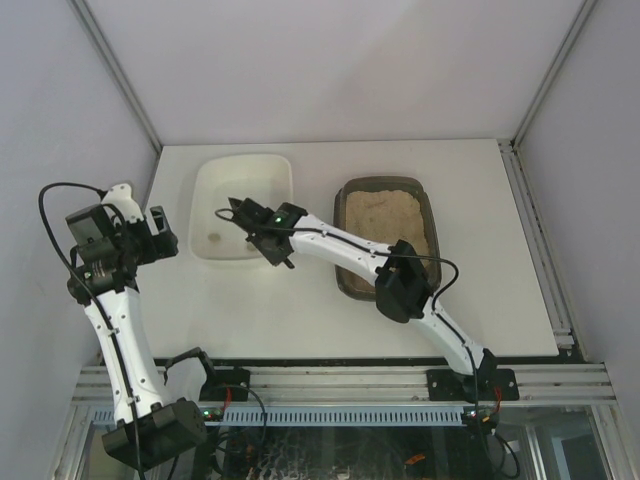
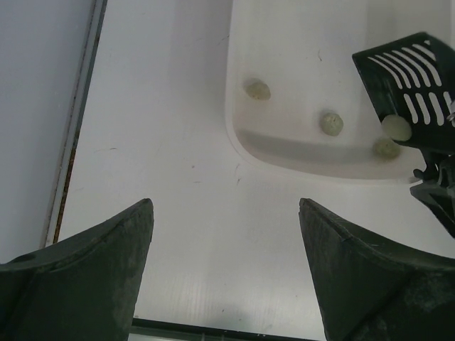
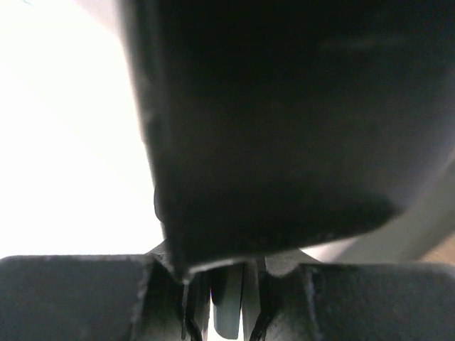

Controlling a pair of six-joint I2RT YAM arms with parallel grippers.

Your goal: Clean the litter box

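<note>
A white counter (image 1: 300, 310) sits boxed in by pale grey walls (image 1: 330, 60). On it, right of centre, lies the litter box (image 1: 385, 235), a dark brown tray filled with beige sandy litter, its long side running away from the arms. Near it on the left, not touching, is a white tub (image 1: 243, 205) of about the same size.

The right arm (image 1: 340, 250) crosses over the litter box and reaches out above the tub. The right jaws are clamped tight on the handle of a dark slotted scoop (image 2: 409, 78), which hangs over the tub. One pale round clump (image 2: 396, 128) sits at the scoop's lower edge. Three similar clumps (image 2: 331, 123) lie on the tub floor.

The left arm (image 1: 110, 300) stands at the counter's left edge. The left jaws are spread wide with nothing between them, over bare counter beside the tub.
</note>
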